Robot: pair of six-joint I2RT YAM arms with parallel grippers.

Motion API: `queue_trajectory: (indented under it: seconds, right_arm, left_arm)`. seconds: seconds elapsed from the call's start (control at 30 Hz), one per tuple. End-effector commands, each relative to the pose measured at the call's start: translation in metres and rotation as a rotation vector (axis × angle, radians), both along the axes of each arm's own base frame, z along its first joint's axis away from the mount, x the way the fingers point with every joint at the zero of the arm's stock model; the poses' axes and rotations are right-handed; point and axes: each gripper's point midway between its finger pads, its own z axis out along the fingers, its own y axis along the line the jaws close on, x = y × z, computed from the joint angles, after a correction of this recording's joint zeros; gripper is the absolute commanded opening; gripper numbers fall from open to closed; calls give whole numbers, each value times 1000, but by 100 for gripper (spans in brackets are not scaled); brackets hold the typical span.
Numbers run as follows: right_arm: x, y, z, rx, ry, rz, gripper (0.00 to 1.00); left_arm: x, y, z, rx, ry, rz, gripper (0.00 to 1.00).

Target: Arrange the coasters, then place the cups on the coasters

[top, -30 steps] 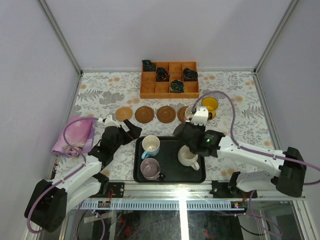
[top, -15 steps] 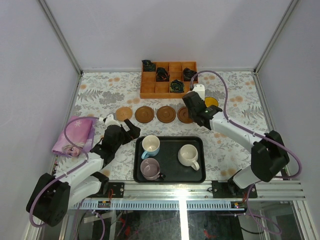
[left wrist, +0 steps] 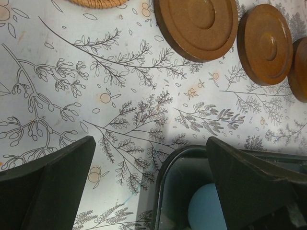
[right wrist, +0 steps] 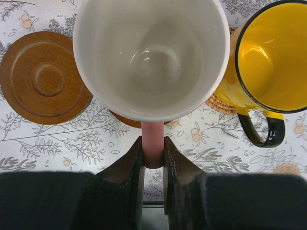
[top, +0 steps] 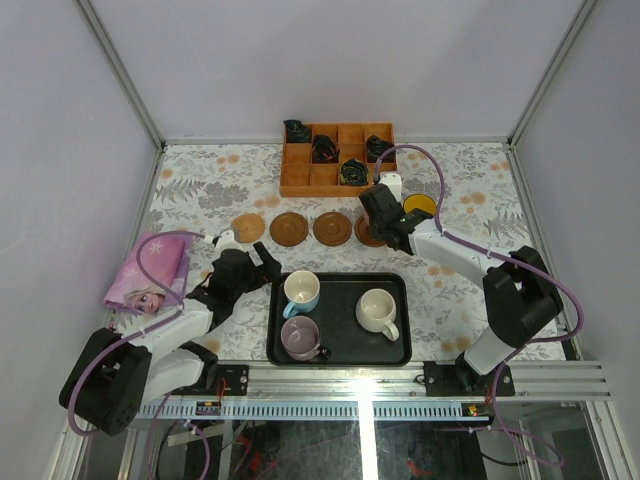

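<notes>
Flowered tablecloth [top: 200,180] covers the work surface, which is walled on three sides by plain white panels.

Finding one: the right pincer [right wrist: 152,149] is clamped on the handle [right wrist: 152,136] of the pink cup [right wrist: 151,57], with both fingers pressed flat against it. The cup is upright, mouth up, straight ahead of the pincer. Its handle points back toward the wrist along the pincer's own line.

Finding two: a brown coaster [right wrist: 125,120] shows only as a dark sliver under the near edge of the cup, so the cup is over that disc. Whether its base touches the disc or hangs above it cannot be told.

Finding three: the yellow cup [right wrist: 268,52] stands just beside it on the right, already on a woven coaster [right wrist: 221,104]. The two cup walls appear almost touching. A bare brown coaster [right wrist: 45,76] lies to the left.

Finding four: the left pincer [left wrist: 151,143] is wide open and holds nothing. It is low over the cloth at the far left corner of the black tray [top: 345,345], nearest the blue cup [top: 300,290].

Assessment: the coming move looks like a straight lowering and release. Any sideways drift should go left, away from the yellow cup. Only the right arm is placed for it.
</notes>
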Motion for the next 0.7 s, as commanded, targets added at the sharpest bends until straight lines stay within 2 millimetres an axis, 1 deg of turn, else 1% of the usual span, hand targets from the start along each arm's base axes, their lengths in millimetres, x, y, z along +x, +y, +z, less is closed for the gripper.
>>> queue_trajectory:
  seconds: [0.0,0.23,0.47,0.67]
  right_arm:
    - [25,25,36,138,-105,-25,0]
    - [18,25,28,149,-43,-54,0]
    - [14,21,23,148,-26,-77,0]
    - [11,21,20,155,-18,-75,0]
  left_arm:
    - [16,-5,18,6,-67,-9,100]
    - [15,-6,14,16,-48,-19,100]
    - [15,-6,11,24,-39,-24,100]
    - [15,-7,10,23,-32,-26,100]
